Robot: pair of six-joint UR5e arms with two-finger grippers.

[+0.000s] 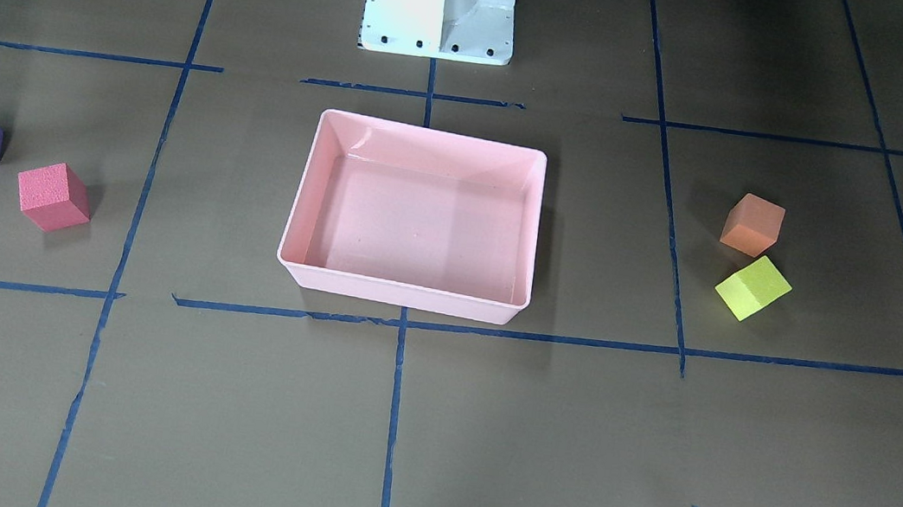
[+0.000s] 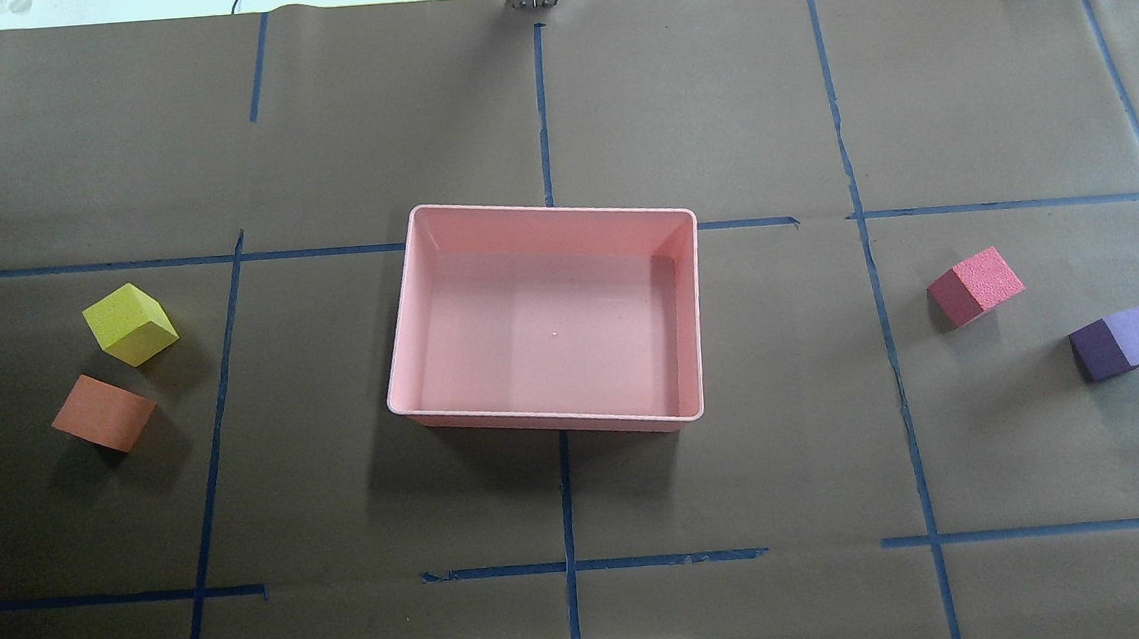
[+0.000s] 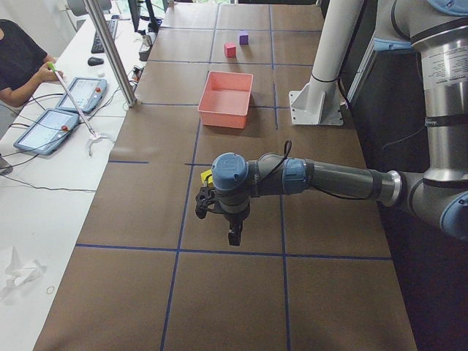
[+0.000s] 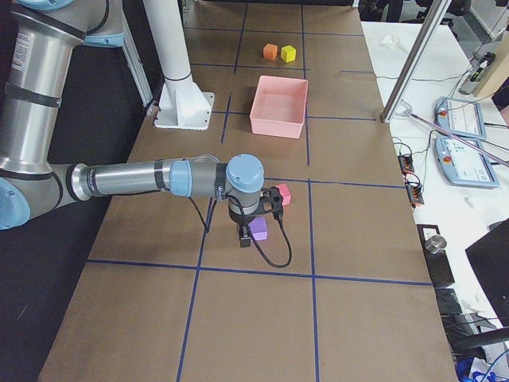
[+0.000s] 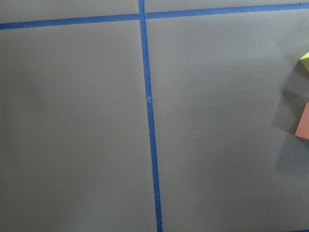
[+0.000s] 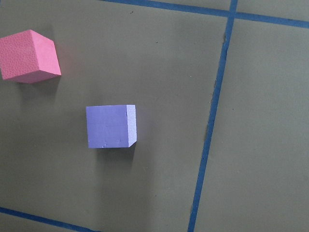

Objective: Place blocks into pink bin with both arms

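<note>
Beneath the right gripper [image 4: 243, 239], the purple block [image 6: 111, 126] is lying slightly off-centre. The left gripper [image 3: 234, 236] is hovering near the orange block [image 2: 103, 413]. Both are open. The pink bin [image 2: 407, 311] is standing well apart.

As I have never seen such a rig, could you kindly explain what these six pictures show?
It is a robot with two arms at a table. Two pictures look down on it, one from behind the robot, one facing it. Two are taken from the table's ends: one shows the left arm near, the other the right arm. Two come from wrist cameras. In the middle stands an empty pink bin. The orange block and yellow-green block lie on the robot's left, the red block and purple block on its right. All four lie on the table, so nothing is held.
</note>
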